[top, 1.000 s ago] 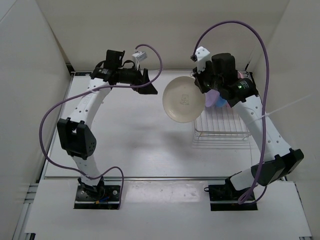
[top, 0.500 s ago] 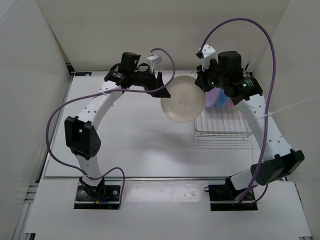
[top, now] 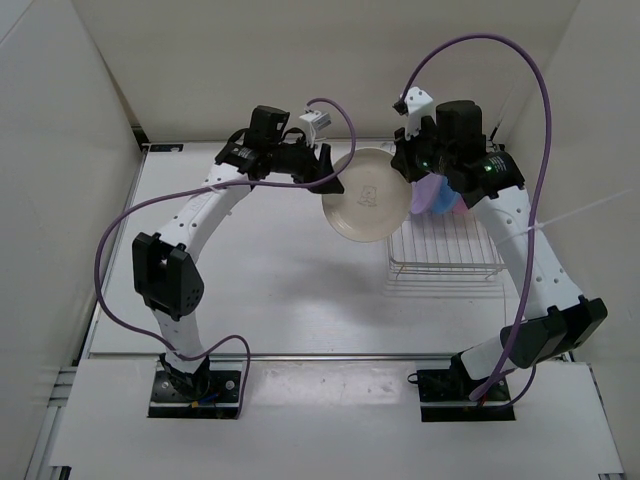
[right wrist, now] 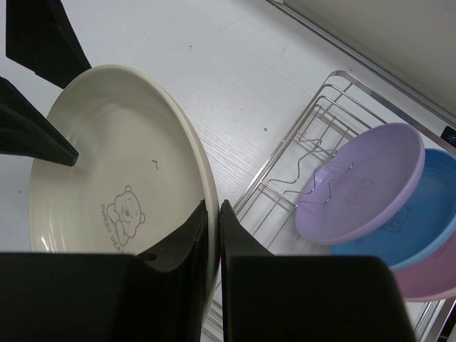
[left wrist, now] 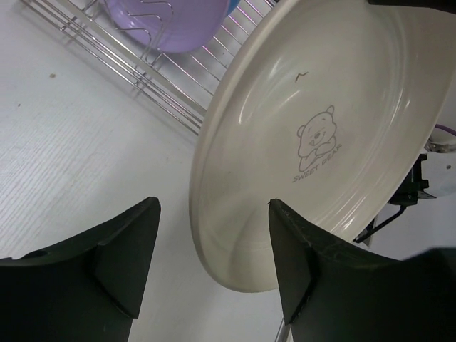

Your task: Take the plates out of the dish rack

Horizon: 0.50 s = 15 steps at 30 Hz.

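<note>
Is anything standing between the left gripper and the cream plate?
Nothing visible does. The left gripper has its open fingers on either side of the cream plate rim, with only air between. The right gripper grips the opposite rim.

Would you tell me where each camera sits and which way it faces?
Top external: above and behind the arms, looking down on them, the table and dish rack.
Left wrist: on the left arm, facing the cream-white plate; the open left fingers straddle its rim.
Right wrist: on the right arm, looking past the right fingers pinching that rim, toward the dish rack.
Both wrist views share the cream-white plate and lilac plate.
</note>
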{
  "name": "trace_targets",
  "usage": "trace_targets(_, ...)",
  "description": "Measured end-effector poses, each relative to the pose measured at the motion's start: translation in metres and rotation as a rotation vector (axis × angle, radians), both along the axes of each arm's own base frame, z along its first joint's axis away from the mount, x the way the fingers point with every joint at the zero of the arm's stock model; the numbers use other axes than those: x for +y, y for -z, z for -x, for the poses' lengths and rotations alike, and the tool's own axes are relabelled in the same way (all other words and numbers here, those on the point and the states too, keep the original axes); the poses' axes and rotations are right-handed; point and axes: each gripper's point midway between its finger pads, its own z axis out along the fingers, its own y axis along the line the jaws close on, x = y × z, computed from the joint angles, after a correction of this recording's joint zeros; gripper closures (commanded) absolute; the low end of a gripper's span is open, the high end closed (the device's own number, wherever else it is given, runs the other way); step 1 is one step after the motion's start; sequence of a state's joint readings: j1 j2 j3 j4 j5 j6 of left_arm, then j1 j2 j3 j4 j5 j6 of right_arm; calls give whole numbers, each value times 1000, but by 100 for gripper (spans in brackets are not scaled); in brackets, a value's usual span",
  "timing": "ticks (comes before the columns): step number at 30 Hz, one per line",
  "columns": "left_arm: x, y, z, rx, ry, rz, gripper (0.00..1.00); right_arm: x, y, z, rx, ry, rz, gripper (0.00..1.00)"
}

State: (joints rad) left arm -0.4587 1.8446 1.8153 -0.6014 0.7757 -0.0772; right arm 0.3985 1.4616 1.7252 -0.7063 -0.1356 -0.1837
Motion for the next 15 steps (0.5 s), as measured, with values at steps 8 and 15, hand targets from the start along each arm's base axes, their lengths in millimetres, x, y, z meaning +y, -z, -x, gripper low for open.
trace_targets(8, 4, -2, -7, -22, -28, -13, 58, 0, 0, 0, 8, 15, -10, 100)
trace_targets(15, 6, -10, -14, -46, -60, -18, 89, 0, 0, 0, 12, 15, -19, 97)
